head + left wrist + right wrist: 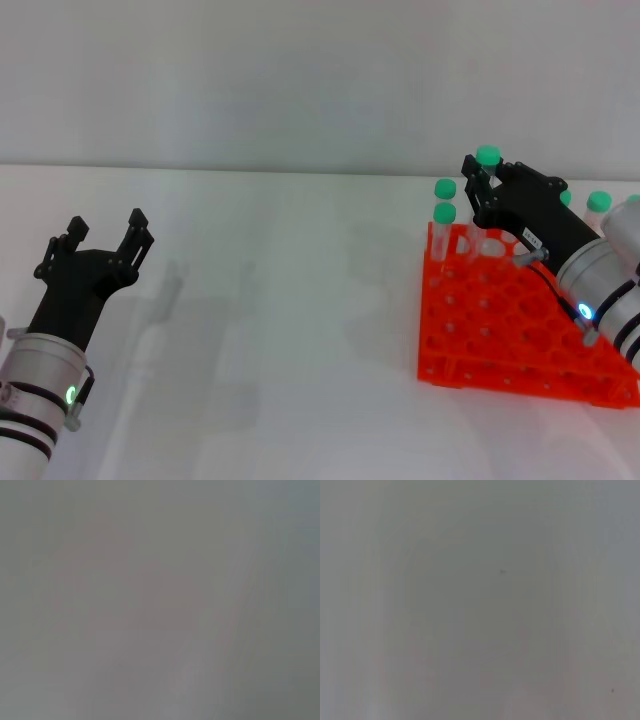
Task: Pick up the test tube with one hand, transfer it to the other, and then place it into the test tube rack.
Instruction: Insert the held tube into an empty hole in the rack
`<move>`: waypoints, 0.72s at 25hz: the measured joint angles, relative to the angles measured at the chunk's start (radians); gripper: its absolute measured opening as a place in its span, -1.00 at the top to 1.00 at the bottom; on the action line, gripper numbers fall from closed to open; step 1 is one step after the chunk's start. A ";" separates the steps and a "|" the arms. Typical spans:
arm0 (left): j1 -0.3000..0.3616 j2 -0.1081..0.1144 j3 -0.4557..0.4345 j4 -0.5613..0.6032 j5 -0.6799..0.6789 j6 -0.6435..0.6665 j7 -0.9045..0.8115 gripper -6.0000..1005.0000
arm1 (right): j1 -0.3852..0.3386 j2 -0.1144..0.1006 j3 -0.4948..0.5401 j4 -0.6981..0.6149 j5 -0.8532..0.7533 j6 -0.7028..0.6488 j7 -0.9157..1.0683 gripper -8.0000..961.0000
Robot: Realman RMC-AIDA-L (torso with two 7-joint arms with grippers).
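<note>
Right gripper [480, 188] over the far left corner of the test tube rack [520, 335], fingers clamped on the test tube [487, 170] just under its mint-green cap; white label visible on the gripper body, arm reaching in from the right edge. Tube upright or nearly so, long axis vertical, cap up, lower end hidden behind the fingers and pointing down toward the rack's top tier. Cannot tell whether the tube's foot is already inside a hole or just above one; cap sits a little higher than the neighbours, so probably not yet fully seated. Capped tubes [444, 200] standing just beside the held one on its left, more along the rack's far side toward the right, partly hidden by the arm. Coming move, by judgement: a straight lowering along the tube's own axis into the hole beneath, then a release; main risk a snag on a hole rim or a knock against the neighbouring caps. Left gripper [105, 238] well apart, held well above the table [300, 330] at the left, fingers spread and holding nothing, pointing away from the robot; clearly the farther hand from tube and rack. Both wrist views blank grey, nothing to read from them
</note>
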 joint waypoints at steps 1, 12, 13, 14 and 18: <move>0.000 0.000 0.000 0.000 0.000 0.000 0.000 -0.60 | 0.001 0.000 0.000 0.000 0.001 0.003 -0.005 0.55; -0.002 0.000 0.000 0.000 -0.002 -0.001 0.000 -0.60 | 0.006 0.000 -0.003 0.008 0.002 0.046 -0.007 0.55; -0.002 0.000 0.000 0.000 -0.001 -0.001 0.000 -0.60 | 0.006 0.000 -0.003 0.008 0.002 0.047 -0.007 0.55; 0.000 0.000 0.000 0.000 -0.001 -0.001 0.000 -0.60 | 0.005 0.000 -0.003 0.008 0.002 0.048 -0.007 0.55; 0.003 -0.001 0.000 0.000 -0.001 -0.001 0.000 -0.60 | -0.003 0.000 -0.010 0.005 0.002 0.055 -0.007 0.55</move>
